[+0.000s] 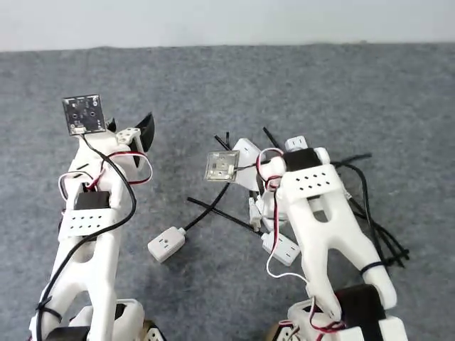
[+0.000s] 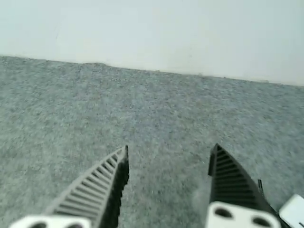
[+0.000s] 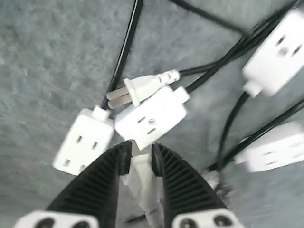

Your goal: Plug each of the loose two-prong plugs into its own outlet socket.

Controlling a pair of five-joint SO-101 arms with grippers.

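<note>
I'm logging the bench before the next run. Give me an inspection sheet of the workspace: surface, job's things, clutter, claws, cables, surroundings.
Surface: grey carpet.
Job's things: white sockets bunched under the right arm; lone socket between the arms; loose plug, prongs bare, beside the middle socket.
Clutter: nothing seen.
Claws: left claw open over bare carpet; right claw shut on a plug, its front at the middle socket; seated or not, cannot tell.
Cables: black cables crisscross among the sockets.
Surroundings: pale wall behind the carpet.
</note>
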